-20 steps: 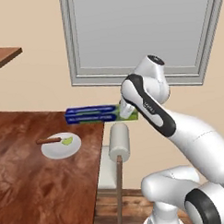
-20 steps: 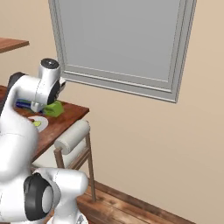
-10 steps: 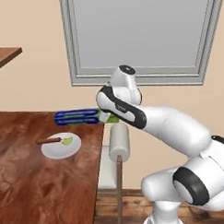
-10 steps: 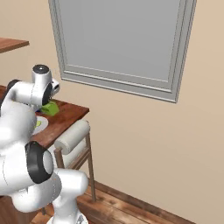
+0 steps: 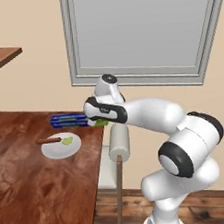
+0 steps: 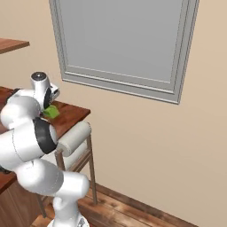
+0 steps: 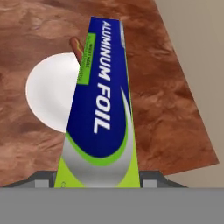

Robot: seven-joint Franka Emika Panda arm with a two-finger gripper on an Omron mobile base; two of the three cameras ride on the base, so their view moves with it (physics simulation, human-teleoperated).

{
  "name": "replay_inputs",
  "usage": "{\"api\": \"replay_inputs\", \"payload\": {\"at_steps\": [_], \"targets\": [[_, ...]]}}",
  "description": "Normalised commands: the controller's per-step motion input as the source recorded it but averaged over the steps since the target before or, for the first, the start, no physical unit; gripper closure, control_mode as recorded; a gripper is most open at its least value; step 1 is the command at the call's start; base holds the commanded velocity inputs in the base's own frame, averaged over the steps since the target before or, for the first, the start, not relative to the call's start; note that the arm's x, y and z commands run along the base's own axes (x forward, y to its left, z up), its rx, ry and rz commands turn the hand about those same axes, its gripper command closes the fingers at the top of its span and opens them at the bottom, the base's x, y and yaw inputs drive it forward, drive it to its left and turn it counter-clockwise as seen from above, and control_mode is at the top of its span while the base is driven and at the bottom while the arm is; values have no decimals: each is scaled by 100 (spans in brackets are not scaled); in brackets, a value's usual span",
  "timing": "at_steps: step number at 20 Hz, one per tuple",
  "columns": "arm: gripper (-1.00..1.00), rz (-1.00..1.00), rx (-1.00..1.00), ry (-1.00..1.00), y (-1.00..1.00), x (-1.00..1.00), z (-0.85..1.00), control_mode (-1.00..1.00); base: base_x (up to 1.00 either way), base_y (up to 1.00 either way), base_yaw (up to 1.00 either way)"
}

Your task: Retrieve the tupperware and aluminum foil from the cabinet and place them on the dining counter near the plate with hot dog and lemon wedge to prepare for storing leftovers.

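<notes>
My gripper (image 5: 97, 120) is shut on the lime-green end of the aluminum foil (image 5: 70, 120), a long blue box with white lettering. I hold it level just above the dining counter (image 5: 39, 191), behind the plate (image 5: 60, 147). The small white plate carries the hot dog (image 5: 49, 140) and the lemon wedge (image 5: 67, 141). In the hand view the aluminum foil (image 7: 103, 109) stretches away from the gripper (image 7: 100, 180) and covers the right side of the plate (image 7: 49, 94); the hot dog (image 7: 75, 43) peeks out beside it. The tupperware and the cabinet are out of view.
A stool with a white cushion roll (image 5: 119, 141) stands against the counter's right edge, under my arm. Behind is a beige wall with a large grey-framed window (image 5: 138, 34). The counter's right edge (image 7: 192, 113) runs close to the box.
My arm has swung left with the foil box, carrying it from over the counter's right edge to behind the plate. The plate and its food have not moved.
</notes>
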Motion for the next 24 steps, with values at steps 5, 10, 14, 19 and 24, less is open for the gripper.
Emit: {"api": "replay_inputs", "payload": {"at_steps": [5,10,14,19,24], "targets": [[100,-1,-1,0,4,50,-42,-100,0,0,0],[100,0,0,0,6,52,-46,-100,0,0,0],[100,0,0,0,5,58,-36,-100,0,0,0],[100,-1,0,0,6,64,-28,-100,0,0,0],[-100,0,-3,0,28,51,-37,-100,0,0,0]]}}
